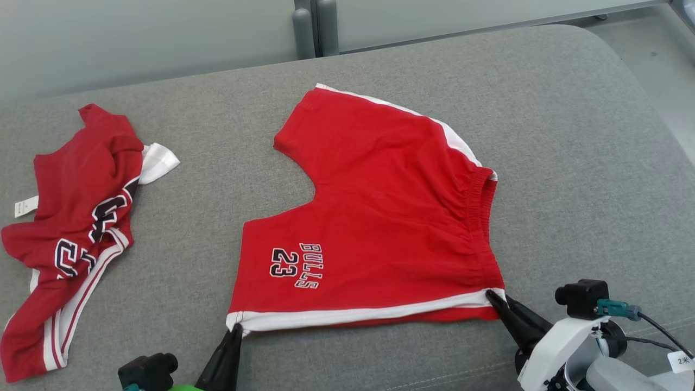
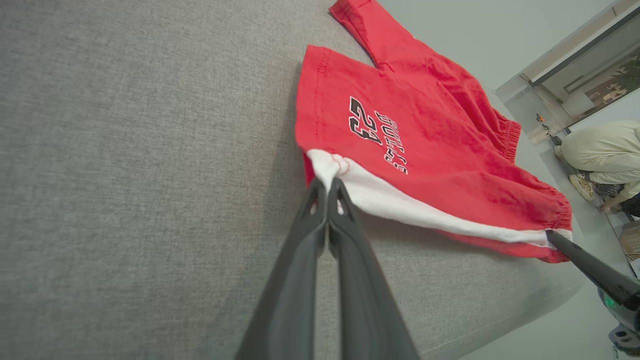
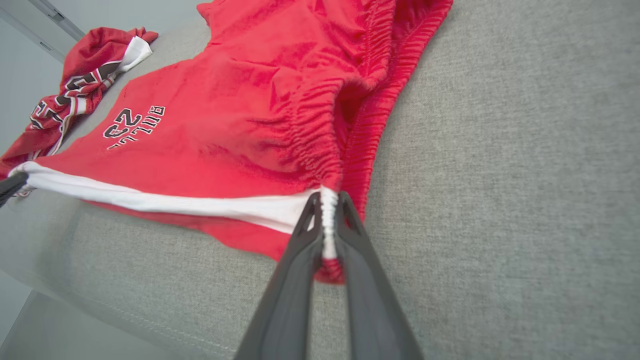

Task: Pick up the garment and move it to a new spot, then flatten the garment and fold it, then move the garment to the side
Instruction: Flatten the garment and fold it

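Observation:
The garment [image 1: 380, 217] is a pair of red shorts with white side stripes and "BULLS 23" print, lying mostly flat on the grey cushion [image 1: 570, 136]. My left gripper [image 1: 234, 328] is shut on the near leg hem's white corner, which the left wrist view shows pinched between the fingertips [image 2: 327, 182]. My right gripper [image 1: 491, 294] holds the near waistband corner, and the right wrist view has the white elastic edge clamped between its fingers [image 3: 327, 200]. The white stripe is stretched in a straight line between the two grippers. The gathered waistband [image 3: 320, 130] bunches just beyond the right fingertips.
A second red jersey [image 1: 81, 217] lies crumpled at the cushion's left. The cushion's front edge [image 3: 125, 320] runs nearer to me than both grippers' fingertips. Part of a person [image 2: 600, 150] crouches on the floor beyond the cushion's right end. A grey wall stands behind.

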